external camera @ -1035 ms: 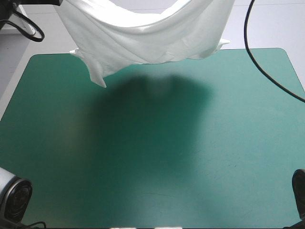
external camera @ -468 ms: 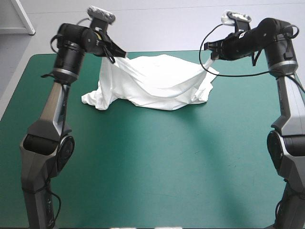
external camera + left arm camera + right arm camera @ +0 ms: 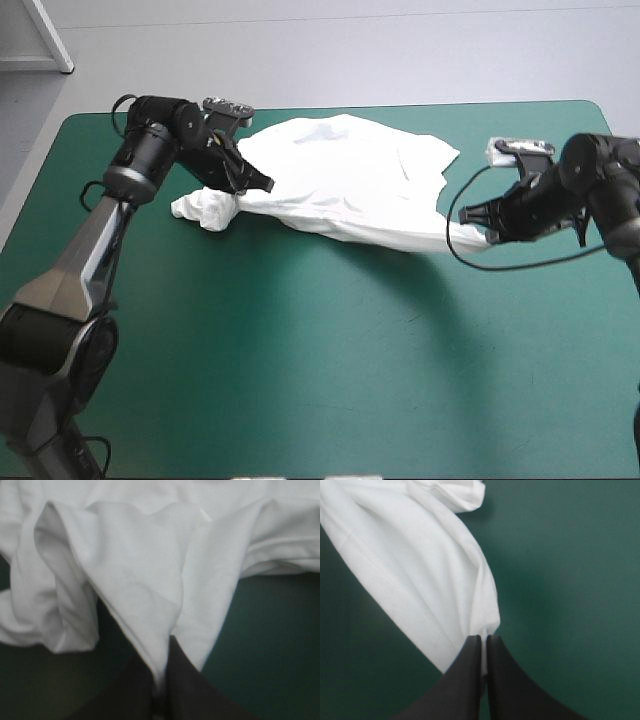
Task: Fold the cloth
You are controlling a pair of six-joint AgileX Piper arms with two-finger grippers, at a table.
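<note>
- The flat teal-green table cover [image 3: 320, 360] is the largest thing in my view; I place everything else off the garment lying on it.
- The white, short-sleeved fabric T-shirt [image 3: 345, 175] lies partly spread and rumpled on the far half of the cover; its long axis runs across the table's width, from one arm to the other.
- The T-shirt's near edge is drawn into a taut line between my two grips; the line slants, its right end closer to the table's near edge than its left end; I judge the coming move turns on this, since the whole body of the T-shirt lies beyond that line, toward the far edge.
- The left gripper [image 3: 258, 186], two broad black fin-shaped fingers, sits at the T-shirt's near left corner; it is pinched almost together, with a fold of cloth rising from between the fingers; of the two grippers it is the closer to the T-shirt's bulk.
- The right gripper [image 3: 486, 233] stands off the T-shirt's right side; it is clamped on a thin drawn-out corner, with only the hem between the fingers; bare cover lies around it.
- A small bunched lump of cloth [image 3: 203, 208], likely a sleeve, lies at the T-shirt's left end, just outside the left grip; I reckon it could drag along crumpled if I pull toward myself.
</note>
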